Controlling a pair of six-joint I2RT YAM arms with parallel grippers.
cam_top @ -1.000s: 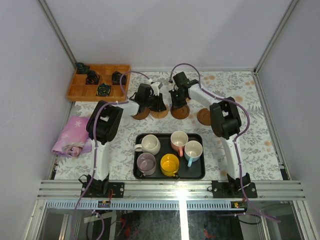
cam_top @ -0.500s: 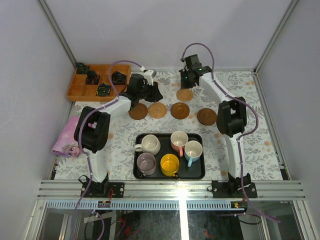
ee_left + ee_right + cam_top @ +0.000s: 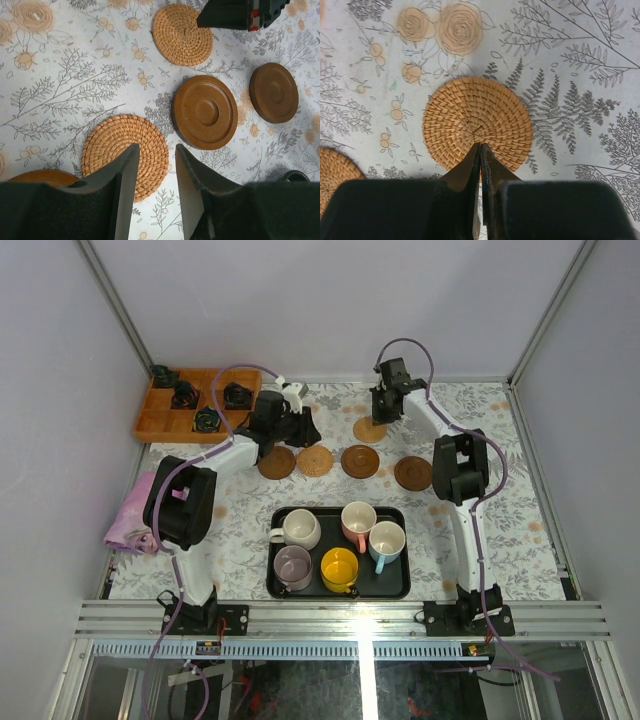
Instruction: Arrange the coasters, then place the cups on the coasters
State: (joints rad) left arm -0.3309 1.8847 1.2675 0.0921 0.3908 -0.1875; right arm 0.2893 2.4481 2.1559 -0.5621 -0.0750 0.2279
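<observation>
From above, four coasters [image 3: 317, 460] lie in a row across the middle of the table [image 3: 520, 510], just beyond the black tray [image 3: 328, 522] (all five cups [image 3: 339, 568] stand in it, none on a disc yet); the fifth coaster [image 3: 369, 430] sits farther back, out of line, which is likely why both arms reach to the far side; the left gripper [image 3: 290, 425] hangs over the left part of the row, the right gripper [image 3: 385, 410] at the stray disc; a wooden box [image 3: 197, 405] at the far left and a pink cloth [image 3: 140, 515] by the left edge seem to play no part. The left wrist view shows its fingers [image 3: 125, 185] spread with nothing between them; through the gap a woven coaster [image 3: 125, 150] lies flat, a dark wooden coaster [image 3: 205, 118] just beside it; whether the empty jaws mean to straddle the woven one or leave it, I cannot tell. The right wrist view shows that arm's fingers pressed together, pinching nothing, their tips over the stray woven disc; contact cannot be made out; closed tips make a blunt point, probably better for nudging a thin disc than for lifting it, so I judge the arranging step unfinished, with this disc to be slid into line.
</observation>
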